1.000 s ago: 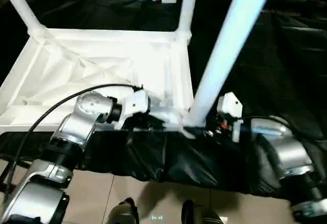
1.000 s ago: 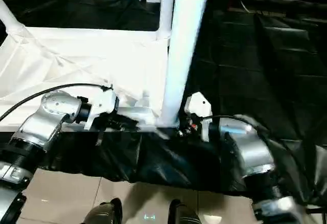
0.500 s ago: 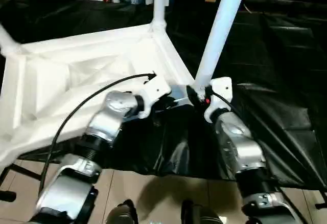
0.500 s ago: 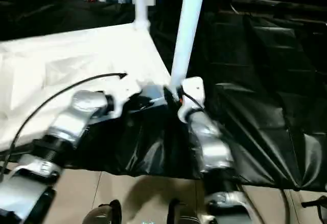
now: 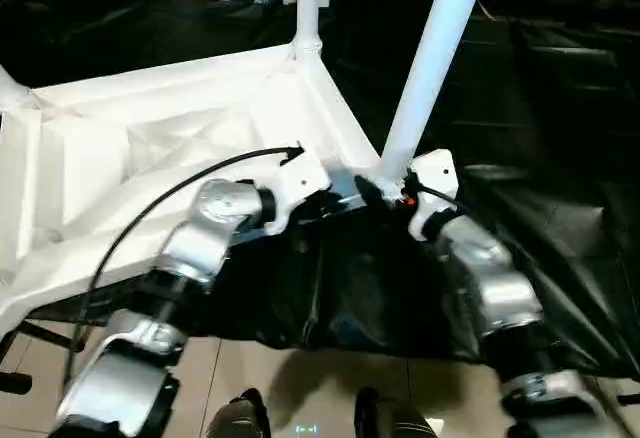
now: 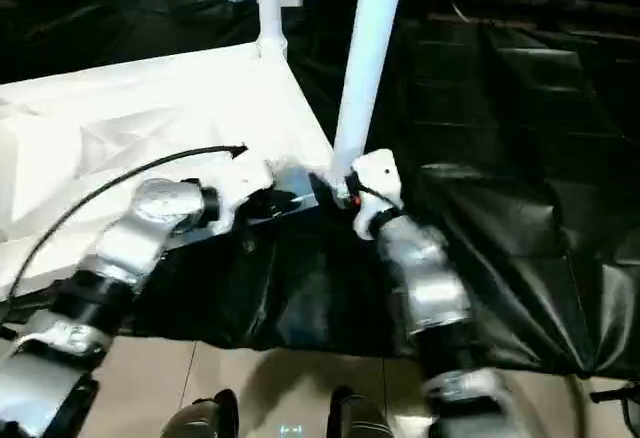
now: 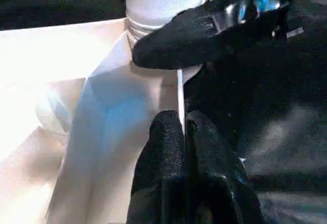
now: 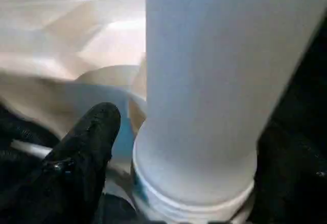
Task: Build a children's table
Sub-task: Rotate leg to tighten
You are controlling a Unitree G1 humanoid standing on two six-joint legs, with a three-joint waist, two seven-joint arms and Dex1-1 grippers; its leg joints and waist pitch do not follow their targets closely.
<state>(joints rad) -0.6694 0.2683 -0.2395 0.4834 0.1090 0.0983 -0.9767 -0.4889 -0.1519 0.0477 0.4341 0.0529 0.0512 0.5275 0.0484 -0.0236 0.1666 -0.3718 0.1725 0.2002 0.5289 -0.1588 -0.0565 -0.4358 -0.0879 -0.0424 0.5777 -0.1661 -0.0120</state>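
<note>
White plastic children's table (image 5: pixel 150 148) upside down on black sheeting (image 5: pixel 540 158), left gripper (image 7: pixel 183 127) pinched onto its near-corner rim, right gripper (image 5: pixel 385 194) at that corner's upright white tube leg (image 5: pixel 430 58), finger spacing unclear.

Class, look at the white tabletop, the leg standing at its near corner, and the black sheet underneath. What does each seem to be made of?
Tabletop: probably moulded plastic, smooth white with raised ribs and a faint sheen.
Leg: a smooth white tube, likely plastic too, with fine ridges at its base.
Black sheet: looks like thin plastic film or coated fabric; it creases and shines.
</note>
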